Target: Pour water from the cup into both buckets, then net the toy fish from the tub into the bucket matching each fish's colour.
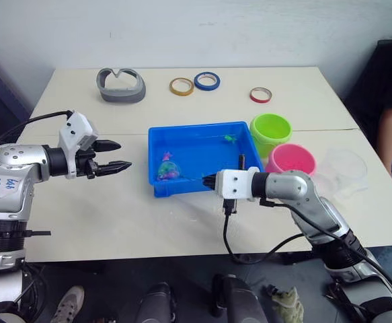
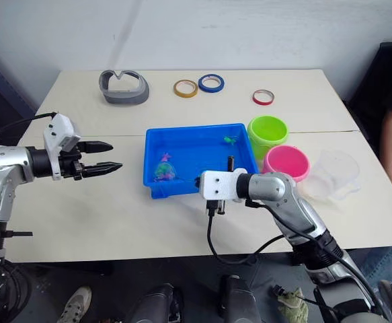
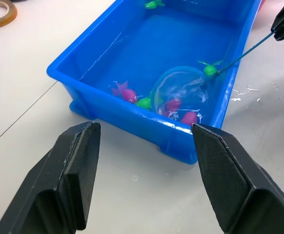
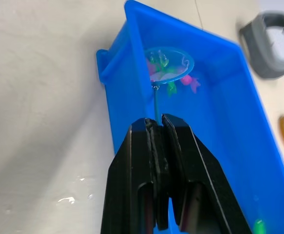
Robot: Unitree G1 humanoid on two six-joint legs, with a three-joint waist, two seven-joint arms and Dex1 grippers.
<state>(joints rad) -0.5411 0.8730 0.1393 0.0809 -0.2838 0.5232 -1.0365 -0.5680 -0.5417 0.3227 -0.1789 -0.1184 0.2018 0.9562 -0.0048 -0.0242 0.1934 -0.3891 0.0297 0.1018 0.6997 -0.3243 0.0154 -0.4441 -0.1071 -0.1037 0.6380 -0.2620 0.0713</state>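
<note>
The blue tub (image 1: pixel 199 156) sits mid-tabletop (image 1: pixel 115 208) with water in it. The right gripper (image 4: pixel 156 127) hangs at the tub's near edge, its jaws pinched tight on the thin stick of the net (image 4: pixel 169 62). The net's blue-rimmed hoop is down in the tub's near left corner, lying over a cluster of toy fish (image 3: pixel 173 104), magenta and green. Another magenta fish (image 3: pixel 124 91) and a green one (image 3: pixel 143 102) lie just beside the hoop, and 1 more green fish (image 1: pixel 229 138) floats toward the far right corner.

The left gripper (image 1: pixel 113 156) hovers above bare tabletop well to the left of the tub, pointing at it, jaws spread wide and holding nothing.

To the right of the tub stand the 2 buckets, close together: the lime green bucket (image 1: pixel 270 132) farther back, the pink bucket (image 1: pixel 290 161) nearer. The clear cup (image 1: pixel 343 171) stands upright just right of the pink one.

Along the far side lie a grey curved holder (image 1: pixel 121 85) and 3 tape rings: yellow (image 1: pixel 181 86), blue (image 1: pixel 207 81), red (image 1: pixel 261 95). A person's arm (image 1: pixel 388 138) shows at the right edge.
</note>
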